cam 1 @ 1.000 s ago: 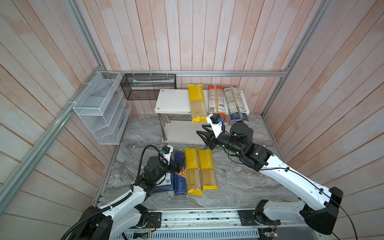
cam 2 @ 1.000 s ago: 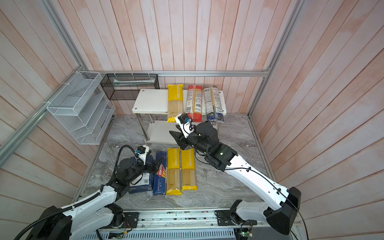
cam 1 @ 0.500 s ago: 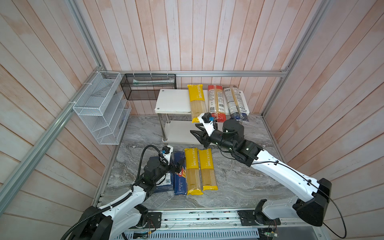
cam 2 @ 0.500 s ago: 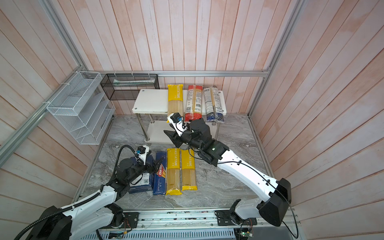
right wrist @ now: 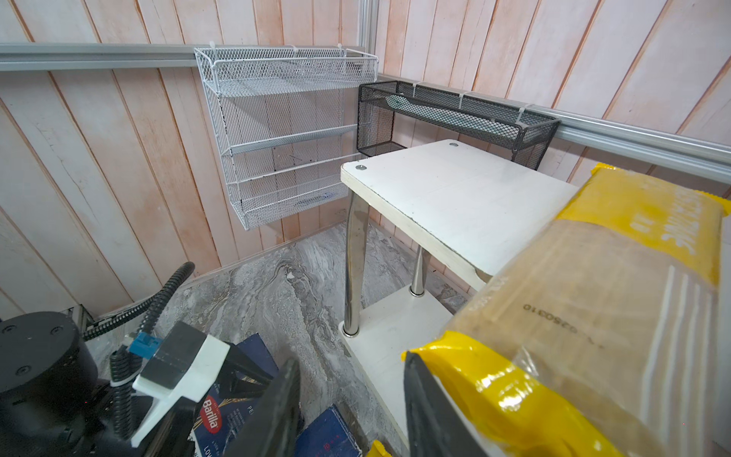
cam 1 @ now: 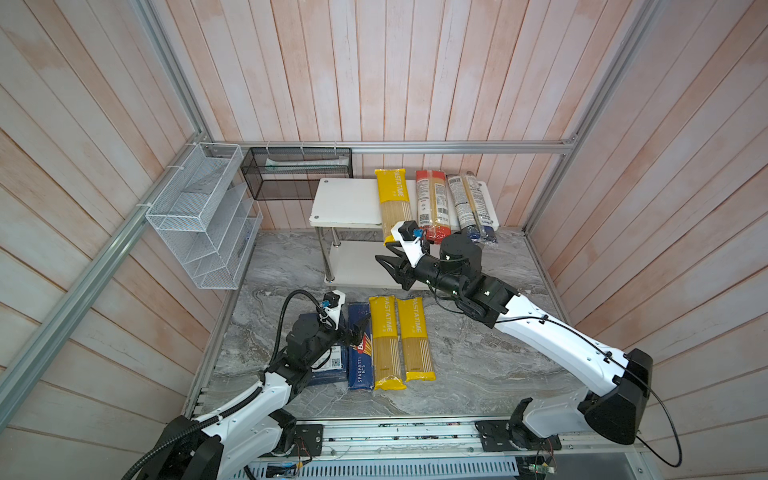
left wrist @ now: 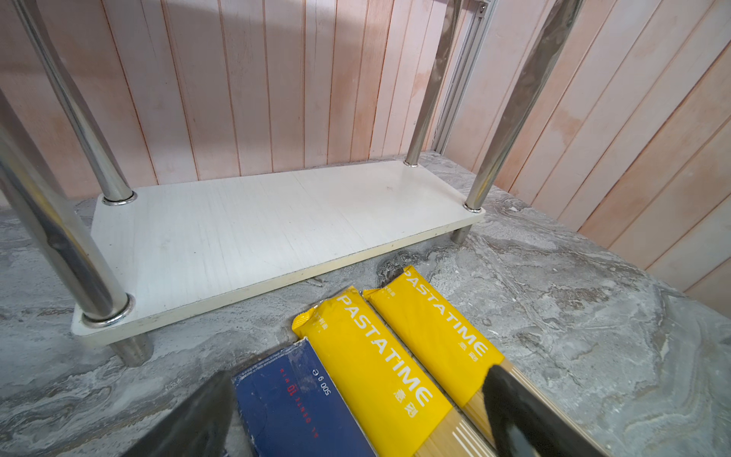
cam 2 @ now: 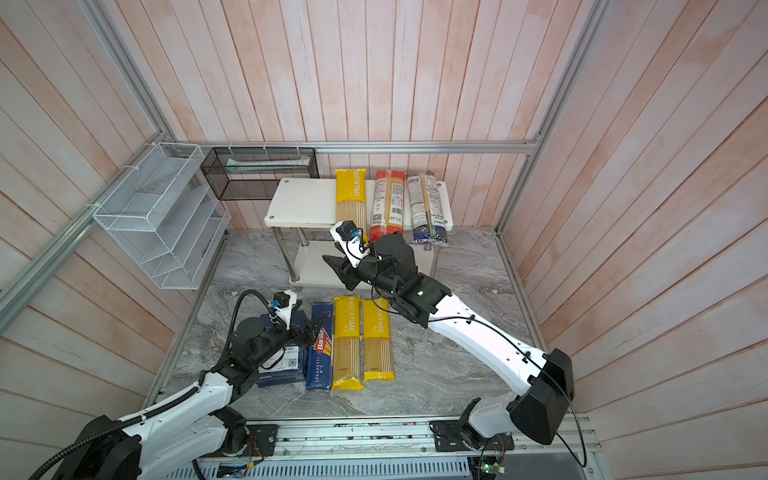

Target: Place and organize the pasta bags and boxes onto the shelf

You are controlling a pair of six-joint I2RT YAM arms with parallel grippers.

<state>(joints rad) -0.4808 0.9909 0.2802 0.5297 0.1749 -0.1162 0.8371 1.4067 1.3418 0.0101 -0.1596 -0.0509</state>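
My left jaws hang wide open and empty above the long narrow dark blue "SPAGHETTI N.5" cardboard box. It lies on the grey marble worktop in front of the low white two-tier shelf with chrome legs, between a wide flat dark blue box and two yellow "PASTATIME" bags. My right jaws, partly open and empty, hover at the shelf's front edge. On its top board lie a yellow bag, a red-ended bag and a dark-blue-ended bag.
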